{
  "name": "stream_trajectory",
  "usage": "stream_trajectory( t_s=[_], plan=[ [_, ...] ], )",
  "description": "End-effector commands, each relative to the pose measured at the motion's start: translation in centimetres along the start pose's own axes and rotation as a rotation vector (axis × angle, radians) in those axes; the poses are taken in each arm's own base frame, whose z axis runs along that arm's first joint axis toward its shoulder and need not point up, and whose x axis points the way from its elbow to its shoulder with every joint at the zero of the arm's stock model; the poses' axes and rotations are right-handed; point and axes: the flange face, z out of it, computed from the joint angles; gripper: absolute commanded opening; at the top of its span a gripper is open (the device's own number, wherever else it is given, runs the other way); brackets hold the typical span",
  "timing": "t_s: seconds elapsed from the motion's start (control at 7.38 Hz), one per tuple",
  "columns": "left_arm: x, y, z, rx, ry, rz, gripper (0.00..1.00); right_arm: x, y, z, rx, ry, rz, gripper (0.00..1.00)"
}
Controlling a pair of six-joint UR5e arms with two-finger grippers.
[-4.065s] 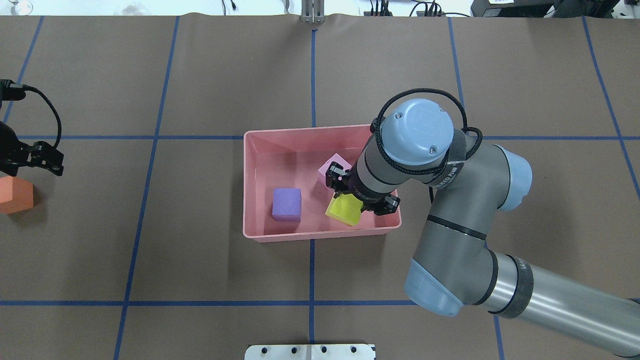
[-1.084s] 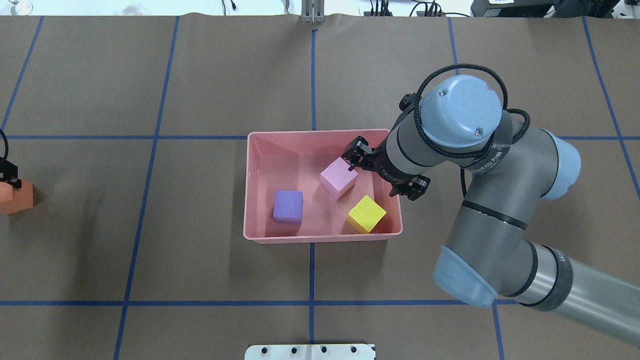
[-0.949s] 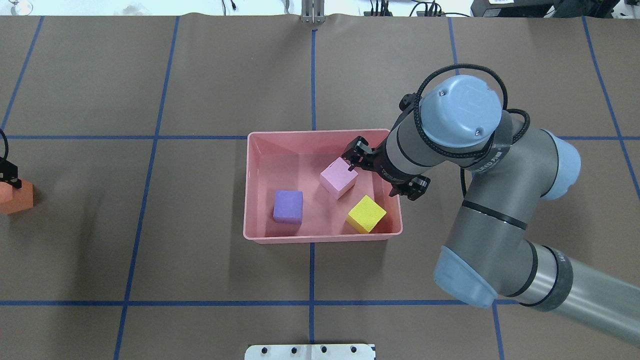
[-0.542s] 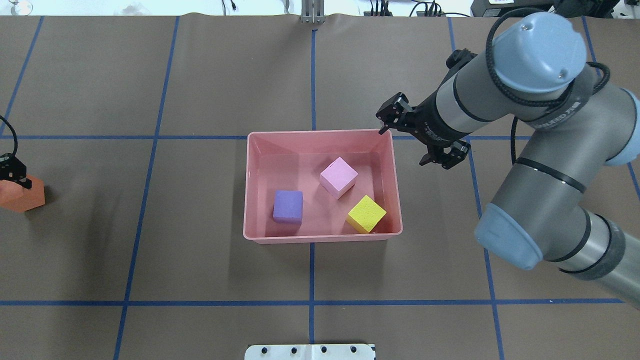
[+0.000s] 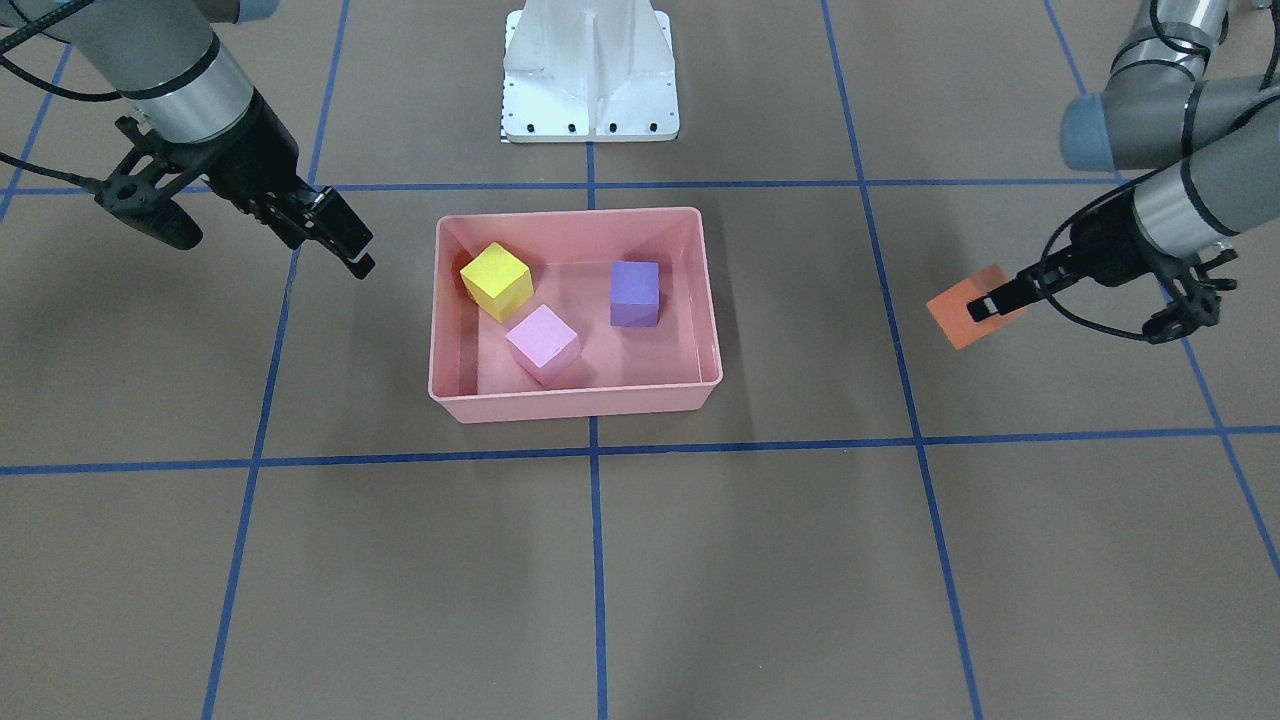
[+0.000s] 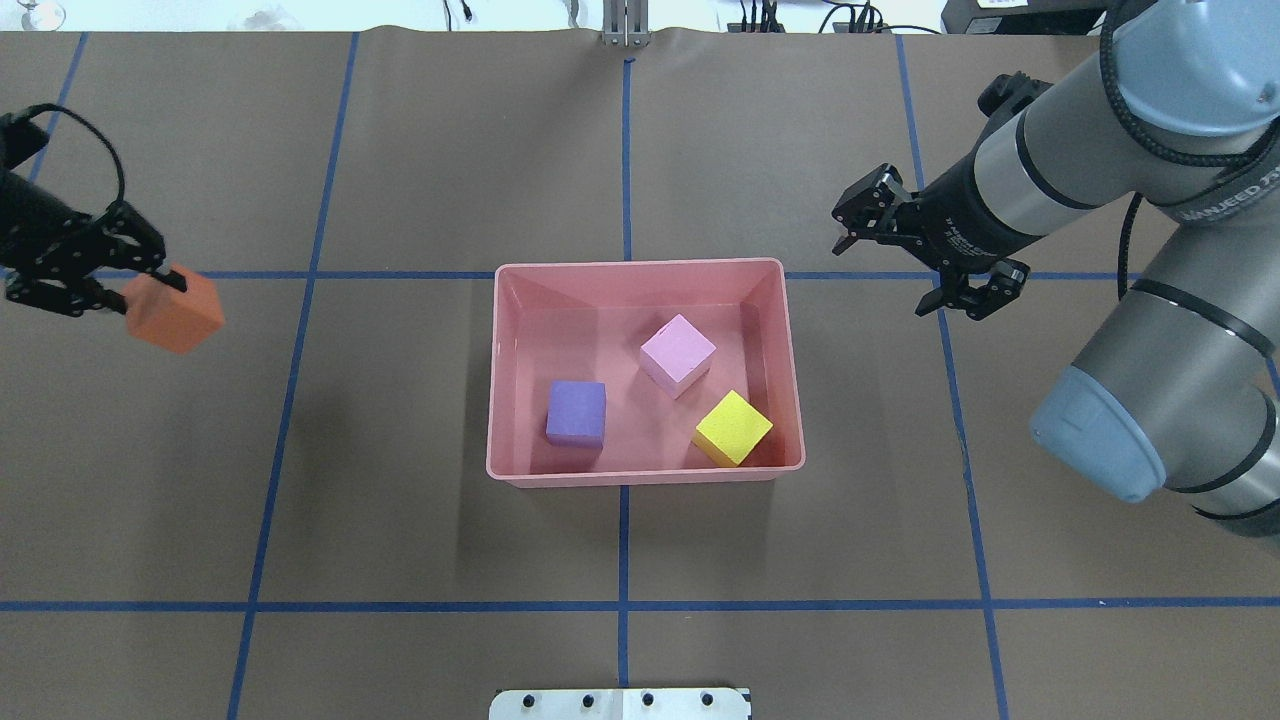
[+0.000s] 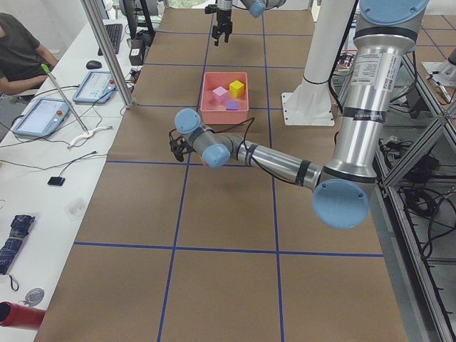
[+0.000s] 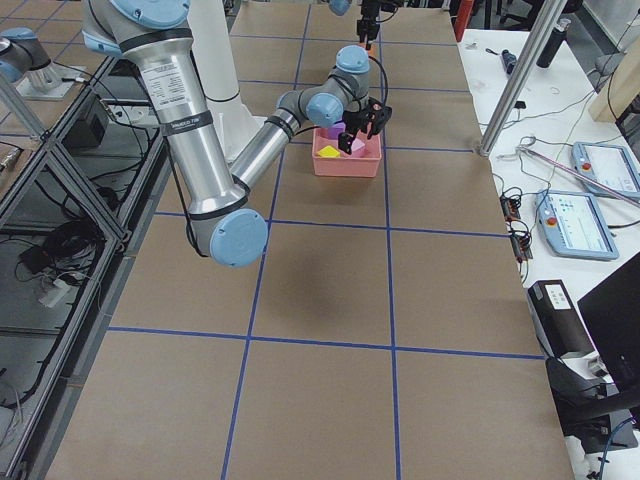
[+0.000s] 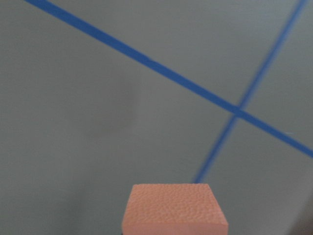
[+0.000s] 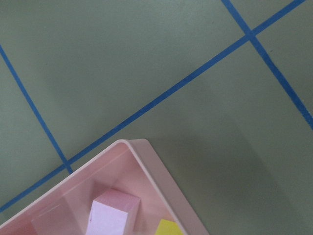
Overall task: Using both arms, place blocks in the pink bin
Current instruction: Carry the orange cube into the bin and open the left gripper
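The pink bin [image 6: 640, 264] sits mid-table and holds the light pink block [image 6: 678, 354], the yellow block [image 6: 733, 427] and the purple block [image 6: 576, 412]. The front view shows the same bin [image 5: 575, 402] and blocks. My left gripper [image 6: 150, 298] is shut on the orange block [image 6: 180, 318] and holds it above the table, well left of the bin. That block fills the bottom of the left wrist view [image 9: 173, 208]. My right gripper [image 6: 879, 278] is open and empty, just past the bin's far right corner. The right wrist view shows that bin corner [image 10: 146, 152].
The white base pedestal [image 5: 588, 70] stands at the robot's edge of the table. Blue tape lines [image 6: 623, 150] cross the brown table. Side benches hold tablets [image 7: 43, 117] and cables, with a person [image 7: 18, 50] seated there.
My right gripper let go of the yellow block in the bin and withdrew up and to the right, outside the bin. My left gripper closed on the orange block and lifted it rightward.
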Motion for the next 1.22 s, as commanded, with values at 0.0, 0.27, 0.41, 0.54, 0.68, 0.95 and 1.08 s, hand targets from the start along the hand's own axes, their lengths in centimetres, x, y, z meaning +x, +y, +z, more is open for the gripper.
stream_trajectory(
  t_s=[0.0, 0.27, 0.41, 0.54, 0.68, 0.95, 1.08],
  plan=[
    [14.5, 11.1, 6.9, -0.063, 0.047, -0.086, 0.0, 3.3, -2.8, 1.5, 0.014, 0.06, -0.071, 1.0],
    [22.7, 17.6, 14.2, -0.043, 0.059, -0.084, 0.0, 5.2, -4.1, 2.1, 0.019, 0.092, -0.11, 1.0],
    [23.8, 19.3, 17.0, -0.063, 0.031, -0.081, 0.0, 5.3, -4.2, 2.3, 0.02, 0.096, -0.108, 1.0],
    [23.0, 21.8, 20.5, -0.028, 0.021, -0.061, 0.0, 5.3, -4.2, 2.3, 0.017, 0.096, -0.108, 1.0],
    [22.3, 23.6, 23.0, -0.012, 0.007, -0.051, 0.1, 5.4, -4.2, 2.4, 0.017, 0.098, -0.108, 1.0],
    [22.0, 22.7, 24.8, 0.0, -0.02, -0.05, 0.87, 5.4, -4.4, 2.6, 0.015, 0.102, -0.104, 1.0],
    [22.0, 22.6, 24.6, 0.002, -0.018, -0.049, 1.0, 5.4, -4.4, 2.7, 0.013, 0.103, -0.103, 1.0]
  ],
)
